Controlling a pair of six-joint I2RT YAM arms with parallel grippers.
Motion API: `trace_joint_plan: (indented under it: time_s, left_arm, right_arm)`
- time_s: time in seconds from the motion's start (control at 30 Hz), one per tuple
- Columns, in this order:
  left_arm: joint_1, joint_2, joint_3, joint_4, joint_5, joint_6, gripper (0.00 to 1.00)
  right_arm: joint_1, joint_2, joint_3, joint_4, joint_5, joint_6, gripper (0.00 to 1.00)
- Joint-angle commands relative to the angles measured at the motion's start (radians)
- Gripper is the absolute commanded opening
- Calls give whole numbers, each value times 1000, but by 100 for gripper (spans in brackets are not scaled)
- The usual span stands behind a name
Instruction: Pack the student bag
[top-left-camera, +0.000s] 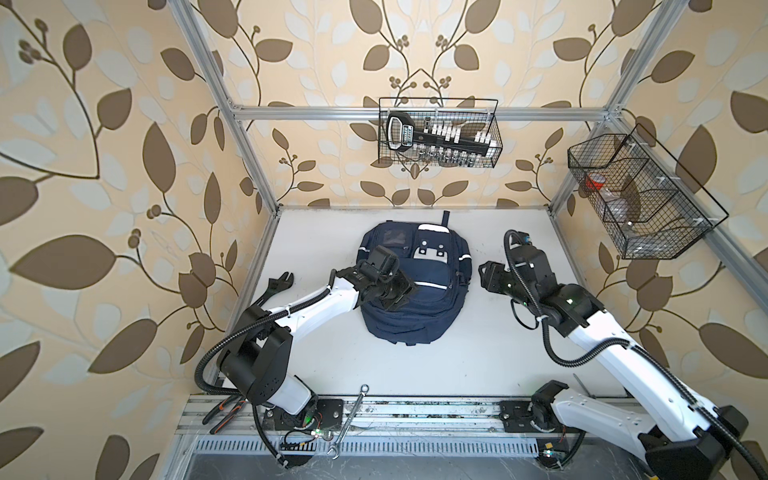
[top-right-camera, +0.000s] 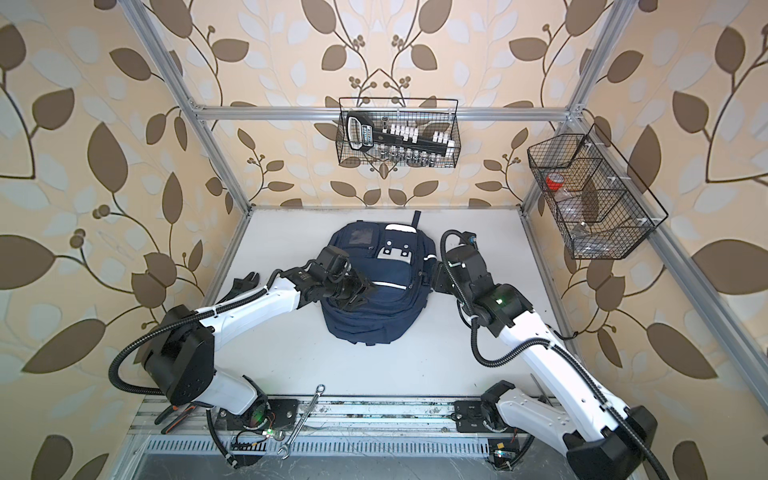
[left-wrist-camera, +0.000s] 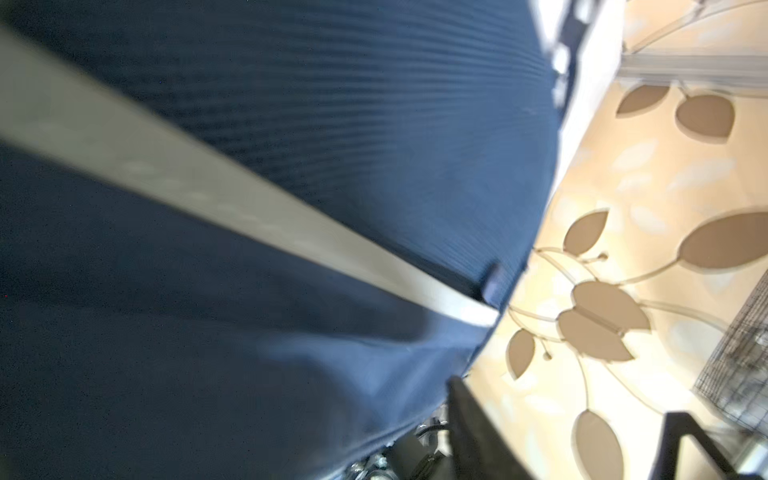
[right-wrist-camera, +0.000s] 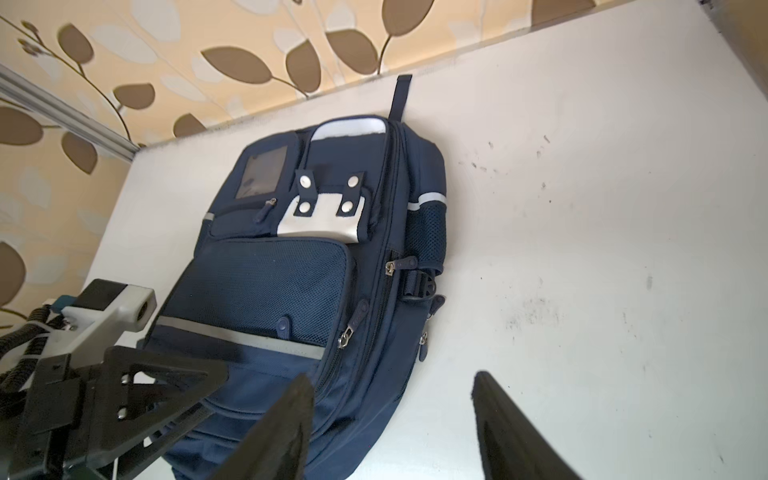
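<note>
The navy backpack (top-left-camera: 419, 320) lies flat, front up, in the middle of the white surface (top-left-camera: 478, 361). The left end effector (top-left-camera: 403, 297) hangs over its front pocket, by the grey stripe (top-left-camera: 432, 286), jaws apart and grasping nothing. The right end effector (top-left-camera: 481, 276) sits just beside the backpack's right side, likewise spread and empty, with bare surface between its fingers (right-wrist-camera: 282, 428).

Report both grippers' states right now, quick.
Left gripper: open, holding nothing, over the front of the navy backpack.
Right gripper: open, holding nothing, beside the backpack.
</note>
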Motion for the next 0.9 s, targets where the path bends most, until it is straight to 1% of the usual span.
trace_joint_plan:
  time_s: [0.0, 0.03, 0.07, 0.1, 0.13, 0.17, 0.2, 0.27, 0.3, 0.33, 0.37, 0.43, 0.47, 0.5, 0.57, 0.6, 0.63, 0.7, 0.73, 0.77, 0.87]
  left_arm:
    - [-3, -162, 84, -148, -129, 164, 78]
    - [-3, -207, 92, -185, -174, 227, 84]
    - [-2, -252, 101, -227, -225, 288, 91]
    - [-3, -289, 109, -265, -284, 334, 94]
    - [-1, -327, 118, -298, -344, 401, 97]
    - [0, -362, 130, -331, -403, 469, 99]
    - [0, -389, 141, -358, -466, 526, 99]
    - [6, -443, 146, -409, -701, 601, 99]
    - [13, -462, 134, -412, -804, 631, 99]
    - [20, -481, 101, -390, -914, 676, 98]
    - [24, -499, 39, -325, -1011, 740, 99]
    - [57, -515, -72, -206, -1084, 863, 99]
    - [96, -503, -116, -176, -1107, 867, 99]
    - [148, -482, -138, -168, -1095, 840, 99]
    - [282, -421, -184, -119, -980, 789, 99]
    - [321, -385, -208, -78, -969, 781, 99]
    - [348, -341, -232, -23, -984, 794, 99]
    - [369, -267, -273, 96, -1042, 850, 99]
    - [386, -240, -308, 177, -1035, 881, 99]
    - [408, -224, -346, 257, -1004, 903, 99]
    - [466, -213, -466, 460, -937, 948, 99]
  right_arm:
    - [1, -61, -15, -55, 59, 22, 67]
    - [1, -80, -27, -45, 69, 20, 74]
    - [1, -96, -48, -34, 103, 42, 77]
    - [1, -109, -69, -29, 134, 69, 78]
    - [1, -129, -113, -9, 164, 104, 72]
    - [1, -154, -159, 34, 208, 105, 69]
    - [1, -180, -193, 70, 234, 73, 69]
    - [1, -240, -280, 167, 283, -30, 76]
    - [1, -262, -320, 218, 312, -65, 78]
    - [-1, -278, -361, 261, 369, -81, 80]
    - [-1, -282, -394, 288, 439, -83, 84]
    - [-6, -259, -445, 334, 560, -104, 89]
    - [-15, -233, -471, 365, 612, -124, 91]
    - [-28, -205, -493, 391, 657, -133, 92]
    - [-87, -138, -547, 462, 718, -133, 93]
    - [-124, -115, -571, 501, 718, -133, 93]
    - [-162, -92, -602, 559, 703, -143, 93]
    - [-232, -56, -648, 663, 659, -160, 93]
    - [-263, -37, -670, 721, 652, -177, 94]
    - [-286, -15, -694, 786, 653, -203, 95]
    - [-368, 36, -732, 906, 653, -229, 96]
